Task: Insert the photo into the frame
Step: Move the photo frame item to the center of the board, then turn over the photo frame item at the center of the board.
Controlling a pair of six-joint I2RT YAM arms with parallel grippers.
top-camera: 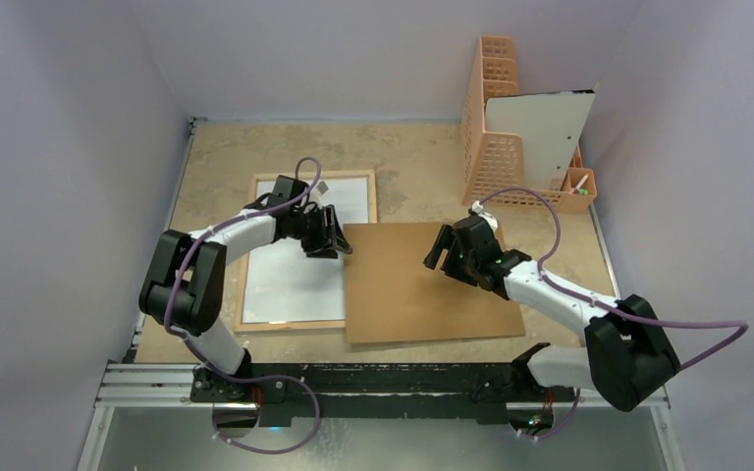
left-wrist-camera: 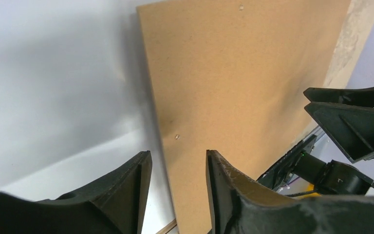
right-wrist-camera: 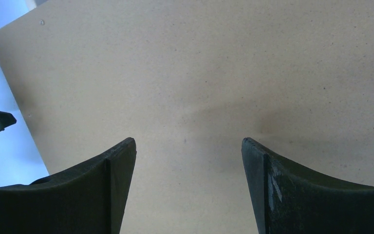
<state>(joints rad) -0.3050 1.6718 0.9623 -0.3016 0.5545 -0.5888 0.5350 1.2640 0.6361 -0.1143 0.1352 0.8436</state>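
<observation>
The left gripper (top-camera: 337, 240) (left-wrist-camera: 177, 156) is opening over the frame (top-camera: 290, 324), at the backing board's (top-camera: 422, 294) edge; the right gripper (top-camera: 437, 257) (right-wrist-camera: 189, 141), wide open above it.

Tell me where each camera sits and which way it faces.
Top external: above, behind the bases, looking down at the table; both arms show.
Left wrist: on the left arm, facing the board's edge and the frame; left gripper in view.
Right wrist: on the right arm, facing down at the board; right gripper in view.
Shared: both wrist views show the board.
</observation>
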